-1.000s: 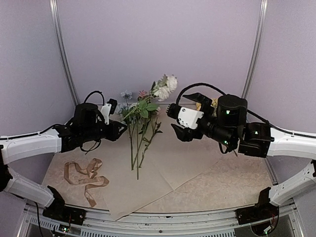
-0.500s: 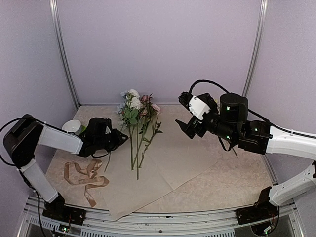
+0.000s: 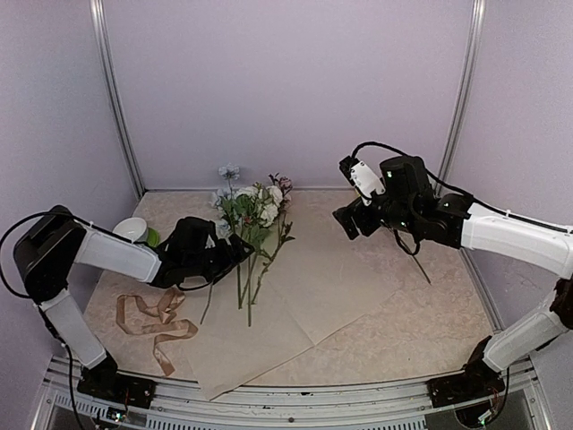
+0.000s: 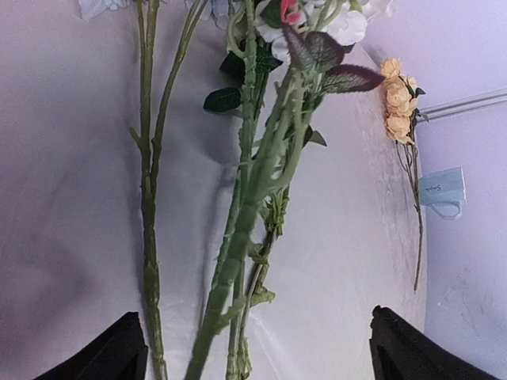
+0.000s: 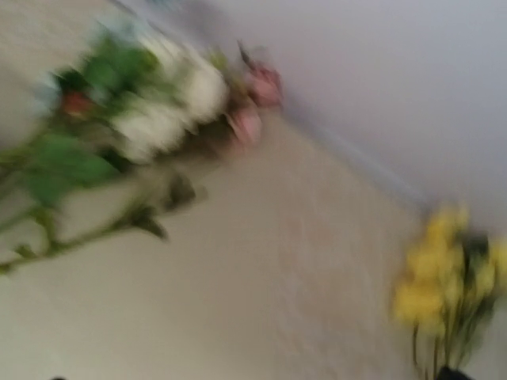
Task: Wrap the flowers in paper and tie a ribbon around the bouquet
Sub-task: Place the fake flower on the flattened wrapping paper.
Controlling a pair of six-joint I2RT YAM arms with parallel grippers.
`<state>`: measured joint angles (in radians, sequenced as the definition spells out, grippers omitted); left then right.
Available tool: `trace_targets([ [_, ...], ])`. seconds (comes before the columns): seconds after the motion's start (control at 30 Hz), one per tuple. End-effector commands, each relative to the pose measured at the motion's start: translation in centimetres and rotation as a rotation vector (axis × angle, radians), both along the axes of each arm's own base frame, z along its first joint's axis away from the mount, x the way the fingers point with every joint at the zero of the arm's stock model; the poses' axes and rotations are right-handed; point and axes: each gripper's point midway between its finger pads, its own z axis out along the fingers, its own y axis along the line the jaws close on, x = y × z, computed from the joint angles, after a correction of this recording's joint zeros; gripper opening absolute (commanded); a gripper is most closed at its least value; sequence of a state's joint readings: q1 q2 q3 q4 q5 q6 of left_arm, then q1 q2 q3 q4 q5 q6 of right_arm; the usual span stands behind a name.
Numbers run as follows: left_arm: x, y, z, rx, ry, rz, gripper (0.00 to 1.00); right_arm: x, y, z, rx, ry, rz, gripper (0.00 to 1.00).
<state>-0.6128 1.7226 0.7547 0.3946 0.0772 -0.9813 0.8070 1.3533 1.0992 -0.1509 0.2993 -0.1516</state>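
- Two YAM arms work over a marbled beige table (image 3: 430, 336). The flowers (image 3: 252, 235) lie on the paper (image 3: 304, 296), blooms toward the back wall and stems pointing to the near edge.
- L gripper (image 3: 231, 255) sits low at the bunch's left side, approx. mid-stem. The wrist view shows its fingers (image 4: 119, 356) spread wide, w/ the green stems running between them, unpinched.
- R gripper (image 3: 345, 222) hangs raised above the paper's right part, well apart from the bunch. Its fingers are apart w/ nothing betw. them. Its wrist view is badly blurred.
- The paper lies flat and unfolded, set at an angle, one corner reaching the table's near edge.
- The ribbon (image 3: 157, 322) lies in loose curls on the table just left of the paper, below the L forearm, and neither gripper touches it.
- A yellow sprig (image 4: 396, 87) w/ a pale blue tag (image 4: 441, 190) lies off the paper on bare table, on the R arm's side.
- A white round container (image 3: 134, 230) stands behind the L forearm.
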Motion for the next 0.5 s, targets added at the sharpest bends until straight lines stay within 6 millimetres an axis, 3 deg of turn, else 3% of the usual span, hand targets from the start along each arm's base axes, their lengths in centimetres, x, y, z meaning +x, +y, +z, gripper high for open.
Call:
trace_targets([
  [0.0,-1.4,2.3,1.8,0.073,-0.043,0.076,0.99,2.0,-4.2,-6.1,0.055,0.326,-0.206,1.00],
  [0.1,-2.2,2.4,4.0,0.095,-0.100,0.073,0.99,2.2,-6.0,-9.3,0.039,0.420,-0.272,1.00],
  [0.2,-2.5,1.8,5.2,0.123,-0.141,0.041,0.99,2.2,-6.7,-10.8,0.035,0.454,-0.290,1.00],
  [0.33,-1.6,1.4,4.6,0.123,-0.155,0.026,0.99,2.4,-6.3,-11.2,0.025,0.468,-0.276,1.00],
  [0.47,-0.5,-2.3,4.6,0.092,-0.145,-0.103,0.99,2.3,-5.9,-10.9,0.031,0.474,-0.249,1.00],
])
